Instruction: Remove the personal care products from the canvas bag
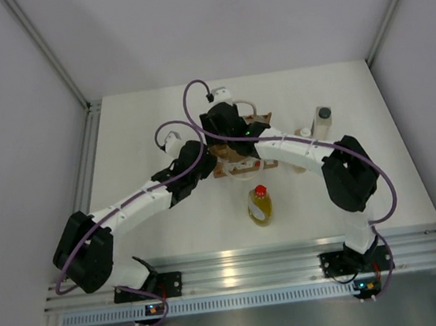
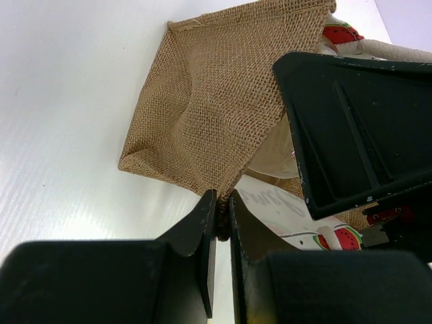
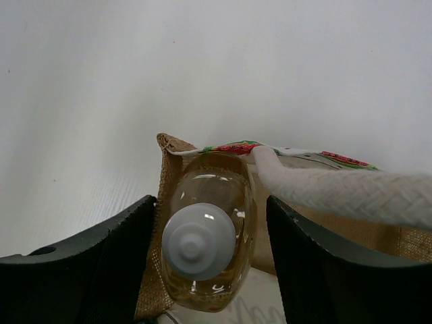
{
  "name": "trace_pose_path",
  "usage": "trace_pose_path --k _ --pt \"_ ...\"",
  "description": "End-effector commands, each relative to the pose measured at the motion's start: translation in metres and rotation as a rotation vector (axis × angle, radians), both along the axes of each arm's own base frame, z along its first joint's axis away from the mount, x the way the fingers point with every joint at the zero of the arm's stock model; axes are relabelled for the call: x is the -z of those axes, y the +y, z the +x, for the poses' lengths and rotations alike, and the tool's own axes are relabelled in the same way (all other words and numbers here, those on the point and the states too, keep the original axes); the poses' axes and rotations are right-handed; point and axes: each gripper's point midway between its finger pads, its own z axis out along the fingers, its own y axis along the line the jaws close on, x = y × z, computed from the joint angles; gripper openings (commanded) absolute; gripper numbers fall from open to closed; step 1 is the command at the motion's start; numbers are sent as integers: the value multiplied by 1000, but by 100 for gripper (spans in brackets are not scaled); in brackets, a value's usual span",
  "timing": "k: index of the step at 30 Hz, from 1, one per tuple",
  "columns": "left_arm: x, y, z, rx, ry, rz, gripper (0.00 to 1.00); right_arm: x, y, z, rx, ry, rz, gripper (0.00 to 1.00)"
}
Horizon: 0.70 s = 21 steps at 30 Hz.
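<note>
Worktop (image 1: 135,133), white, carries the bag (image 2: 202,108) near its middle, and both arms reach in to it from the near edge.

The left arm (image 1: 139,204) comes up from the near left corner to the bag's left side. The left hand (image 2: 219,202) is pressed together on the bag's brown weave, with a fold of the cloth pinched between its fingertips. In the left wrist view the brown side slumps and stretches from that pinch towards the far corner. The white panel (image 2: 283,209), printed with red and green watermelon marks, lies just right of the pinch. One black finger of the right hand hangs over it.

An amber bottle (image 3: 206,270) with a white cap (image 3: 198,241) sits in the bag's mouth, its cap turned towards the right wrist camera. The right hand (image 3: 210,202) stands apart, one finger on each side of this bottle. A strip of weave lies between the bottle and the view's left finger. A clear gap shows at the other finger, so the hand is not clamped on it. A cream rope handle (image 3: 337,192) runs from the bag's rim across to the view's right edge.

In the top view a yellow bottle (image 1: 260,207) with a red cap sits on the worktop just on the near side of the bag, apart from it. Whether it stands or lies I cannot tell. Further right, beyond the right arm (image 1: 304,151), a pale bottle (image 1: 323,120) with a dark grey cap stands upright.
</note>
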Motion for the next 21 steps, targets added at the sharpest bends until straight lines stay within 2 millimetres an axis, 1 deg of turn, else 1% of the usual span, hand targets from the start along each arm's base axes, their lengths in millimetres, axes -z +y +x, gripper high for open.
trace_pose_path --k 1,3,4,5,6,7,8,9,13,16,18,19,21 --pt "27 15 -13 -11 83 70 0 -21 -2 -2 9 -26 1 65" --pt "26 15 -13 -9 80 70 0 -21 3 -6 -25 -11 21 65" --pt "25 15 -13 -9 78 71 0 -28 5 -8 -35 -20 44 66" --pt "25 15 -13 -9 77 70 0 -27 6 -11 -47 -16 55 66" --pt "25 16 -13 -7 76 73 0 -32 9 -13 -64 -17 83 67" --pt "25 15 -13 -8 76 71 0 -47 11 -15 -77 -42 119 68" --pt "25 16 -13 -7 77 73 0 -48 11 -18 -86 -41 127 68" --pt "25 16 -13 -7 78 74 0 -58 11 -20 -91 -52 148 69" --pt "27 15 -14 -4 82 73 0 -74 7 -22 -90 -79 167 69" --pt "28 15 -14 -5 84 73 0 -76 -2 -21 -60 -96 148 69" --pt "28 15 -14 -6 85 72 0 -70 -5 -19 -59 -90 131 69" --pt "27 15 -14 -6 83 70 0 -63 -4 -18 -59 -79 118 69" --pt "25 15 -13 -6 80 68 0 -55 -4 -17 -59 -66 103 70"
